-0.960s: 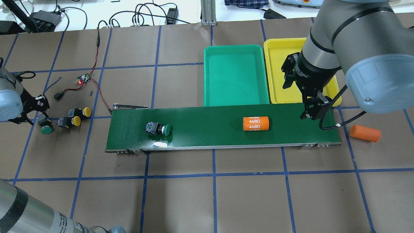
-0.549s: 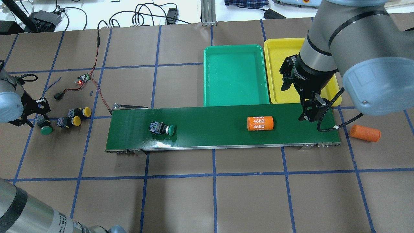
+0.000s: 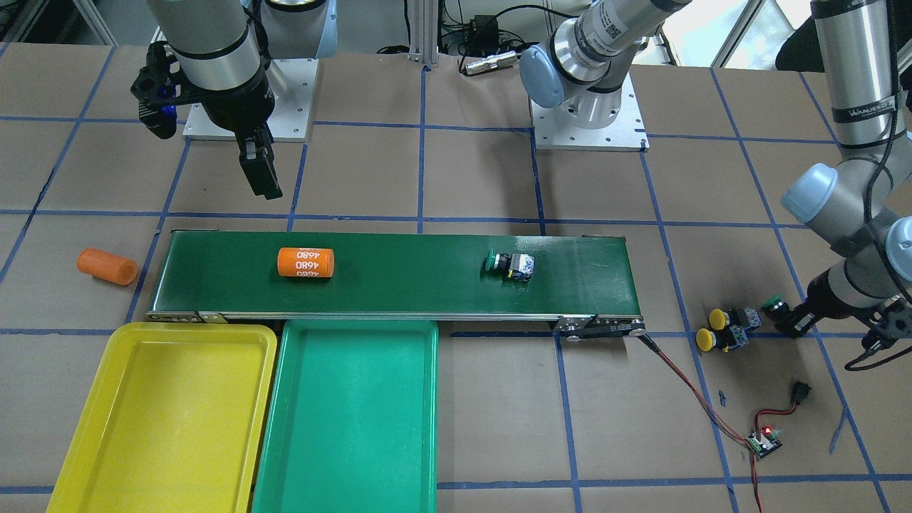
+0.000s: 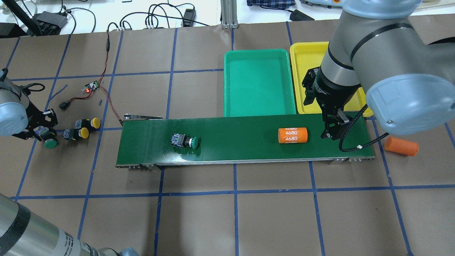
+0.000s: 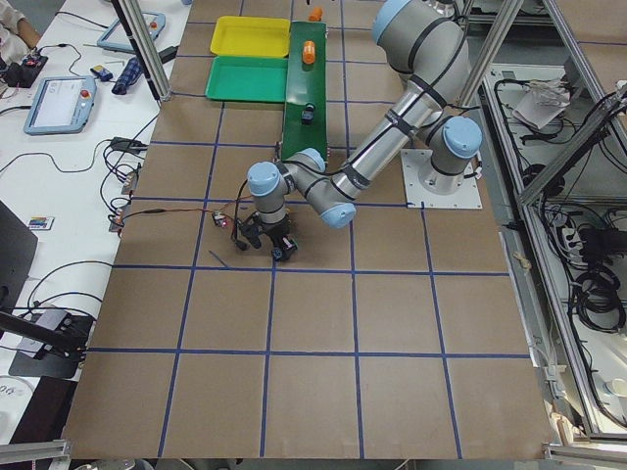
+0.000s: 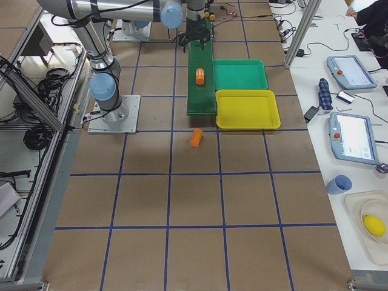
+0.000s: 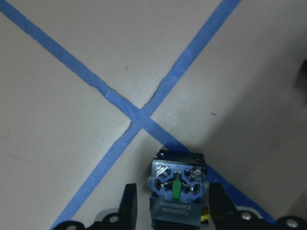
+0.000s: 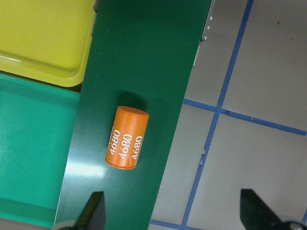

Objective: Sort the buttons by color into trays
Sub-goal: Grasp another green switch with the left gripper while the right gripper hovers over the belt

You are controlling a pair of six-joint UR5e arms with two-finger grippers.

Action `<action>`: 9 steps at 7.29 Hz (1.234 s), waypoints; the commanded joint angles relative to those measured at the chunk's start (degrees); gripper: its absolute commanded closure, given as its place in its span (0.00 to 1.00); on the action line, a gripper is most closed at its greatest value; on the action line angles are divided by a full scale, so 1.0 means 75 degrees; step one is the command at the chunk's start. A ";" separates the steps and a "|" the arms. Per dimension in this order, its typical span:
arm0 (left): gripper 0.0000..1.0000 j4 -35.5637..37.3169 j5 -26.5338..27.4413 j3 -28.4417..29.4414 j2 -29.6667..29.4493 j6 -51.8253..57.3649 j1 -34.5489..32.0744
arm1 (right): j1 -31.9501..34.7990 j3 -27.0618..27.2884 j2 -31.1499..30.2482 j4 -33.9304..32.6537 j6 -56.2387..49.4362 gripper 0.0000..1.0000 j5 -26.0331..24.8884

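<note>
Green-capped push-button point(image 4: 51, 143) sits inside the parted left gripper point(image 7: 172, 206), on a brown table point(image 4: 277, 224) gridded with blue tape. Right gripper point(image 8: 172, 211), spread wide, hangs above a dark-green conveyor belt point(image 8: 144, 57), near an orange cylinder printed "4680" point(image 8: 127, 138); shallow yellow plastic tray point(image 4: 302, 71) and green tray point(image 4: 259, 83) lie just beyond.

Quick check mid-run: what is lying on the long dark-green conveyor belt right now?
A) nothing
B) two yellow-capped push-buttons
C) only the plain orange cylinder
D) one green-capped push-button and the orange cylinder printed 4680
D: the green-capped push-button and the orange cylinder printed 4680 both lie on the dark-green conveyor belt. The yellow-capped push-buttons and the plain orange cylinder are on the table beyond its two ends.
</note>
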 commanded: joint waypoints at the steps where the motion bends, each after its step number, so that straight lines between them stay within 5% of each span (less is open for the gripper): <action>1: 0.73 -0.0003 0.0016 0.0116 -0.0017 -0.0020 -0.0078 | 0.0306 0.0026 0.0199 -0.0289 0.0434 0.00 -0.0015; 2: 0.56 -0.0003 0.0016 0.0129 0.0029 -0.0137 -0.0090 | 0.0366 0.0026 0.0328 -0.0419 0.0646 0.00 -0.0027; 7: 0.63 -0.0119 0.0016 0.0129 0.0591 -0.1516 -0.0698 | 0.0367 0.0177 0.0423 -0.0432 0.0823 0.00 0.0043; 9: 0.62 -0.0306 0.0016 0.0129 0.0919 -0.2092 -0.0945 | 0.0379 0.0679 0.0411 -0.1212 0.1079 0.00 0.0066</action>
